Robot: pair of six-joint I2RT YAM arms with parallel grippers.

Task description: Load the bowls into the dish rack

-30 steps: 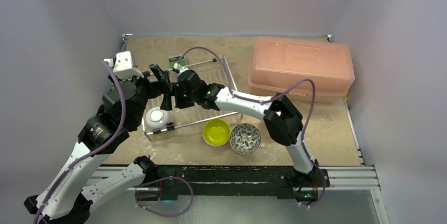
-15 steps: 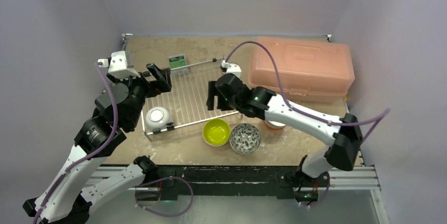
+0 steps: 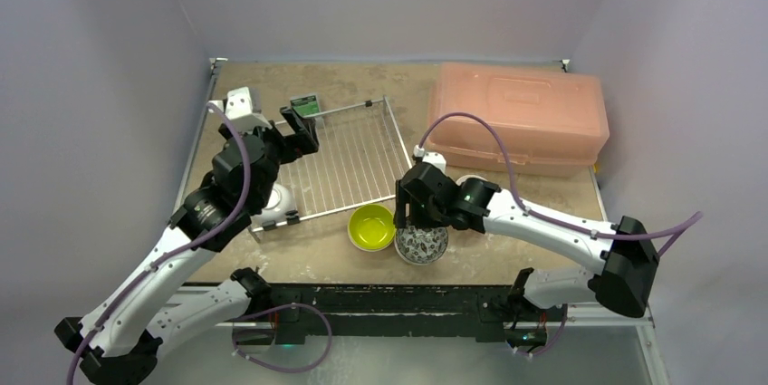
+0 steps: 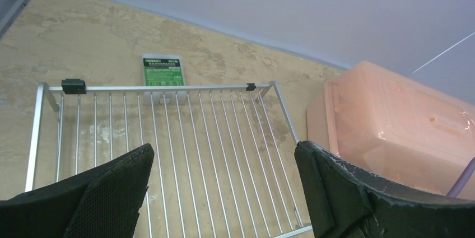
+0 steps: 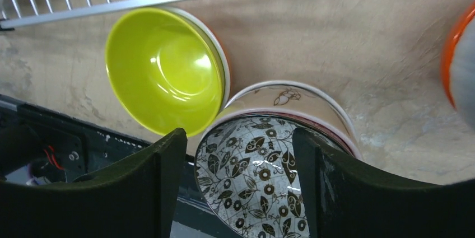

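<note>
The silver wire dish rack [image 3: 353,158] lies left of centre and holds a white bowl [image 3: 277,200] in its near-left corner, partly hidden by my left arm. The lime-green bowl [image 3: 371,226] and the black-and-white patterned bowl [image 3: 423,242] sit on the table in front of the rack. My right gripper [image 3: 412,217] is open just above the patterned bowl [image 5: 263,193], its fingers either side of the bowl's far rim. The lime bowl [image 5: 159,70] rests inside a white-rimmed one. An orange bowl [image 5: 456,64] shows at the right edge. My left gripper [image 3: 303,127] is open and empty over the rack [image 4: 168,131].
A pink translucent box [image 3: 516,118] stands at the back right, close to the rack's right side; it also shows in the left wrist view [image 4: 392,131]. A small green card [image 3: 304,106] lies behind the rack. The table's black front rail [image 3: 408,299] runs just in front of the bowls.
My right arm has swung from over the rack to the right and nearer, ending over the patterned bowl. My left gripper has moved right, over the rack's far-left part.
</note>
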